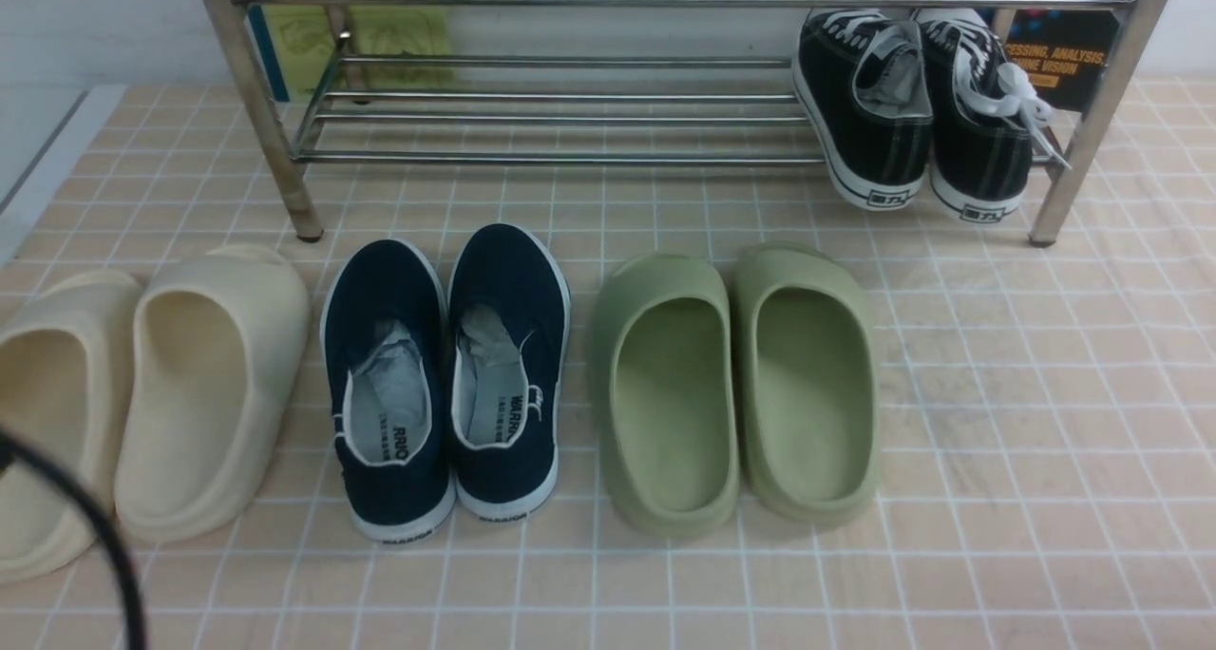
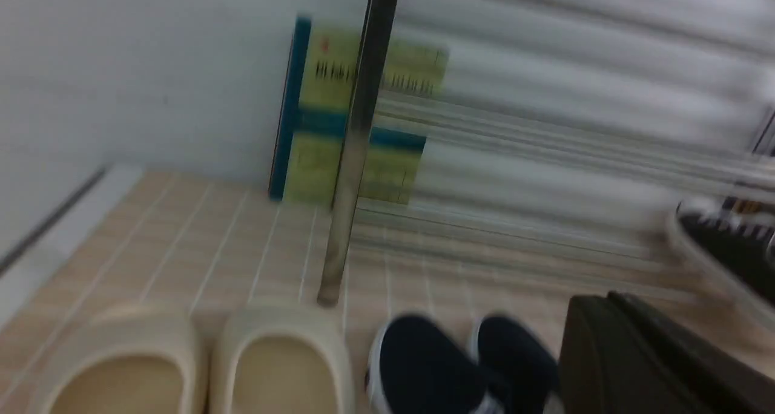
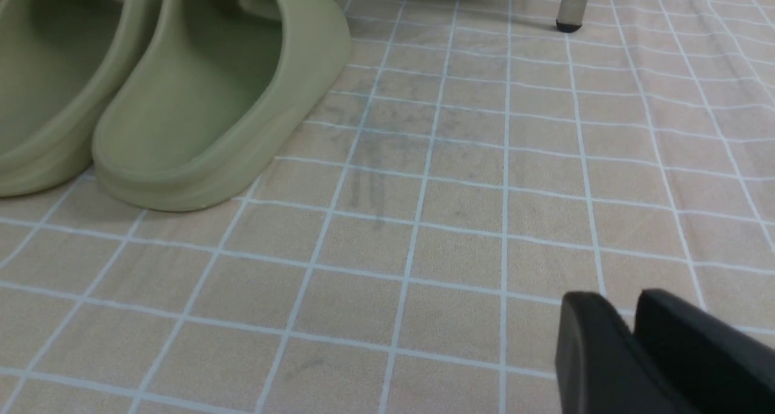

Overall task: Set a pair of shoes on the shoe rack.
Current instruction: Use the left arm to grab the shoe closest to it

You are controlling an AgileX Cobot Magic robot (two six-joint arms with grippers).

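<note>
The pair of navy slip-on shoes [image 1: 389, 308] stands side by side on the tiled floor, heels toward me, in front of the left half of the silver shoe rack [image 1: 560, 159]. Neither gripper shows in the front view. In the blurred left wrist view, my left gripper [image 2: 605, 308] is shut and empty, above and beside the navy shoes' toes [image 2: 424, 365], with a rack post [image 2: 354, 147] ahead. In the right wrist view, my right gripper [image 3: 619, 304] is partly open and empty, low over bare tiles.
Black lace-up sneakers [image 1: 869, 99] sit on the rack's lower shelf at the right. Green slippers [image 1: 731, 384] lie right of the navy shoes, cream slippers [image 1: 190, 384] left. A yellow-green book [image 1: 380, 32] leans behind the rack. A black cable [image 1: 95, 536] crosses the near left corner.
</note>
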